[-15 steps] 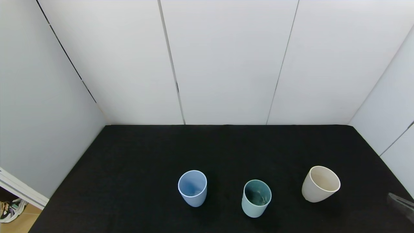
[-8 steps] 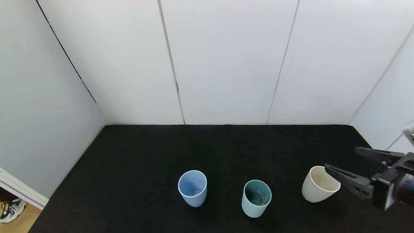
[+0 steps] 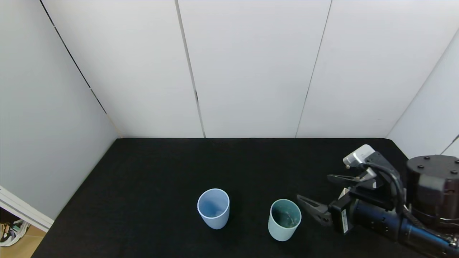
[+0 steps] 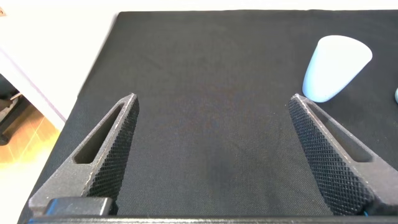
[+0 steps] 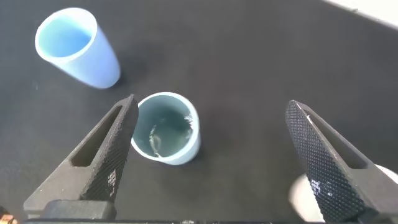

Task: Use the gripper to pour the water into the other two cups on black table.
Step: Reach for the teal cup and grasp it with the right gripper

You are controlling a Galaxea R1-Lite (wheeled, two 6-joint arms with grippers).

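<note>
While the right claw (image 3: 324, 195) hangs with fingers spread wide over the matte black fabric table (image 3: 179, 165), the teal-green plastic cup (image 3: 284, 219) with glinting water (image 5: 163, 129) sits just beside its tips, the pale blue tapered cup (image 3: 213, 208) farther out. Left claw (image 4: 211, 143) is spread too.

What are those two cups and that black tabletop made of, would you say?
Blue cup and teal cup: probably matte plastic, with thin smooth walls, even colour and no glossy shine; ceramic can't be ruled out. Table: covered in what looks like black felt-like fabric, dull and faintly fuzzy, reflecting nothing.
</note>
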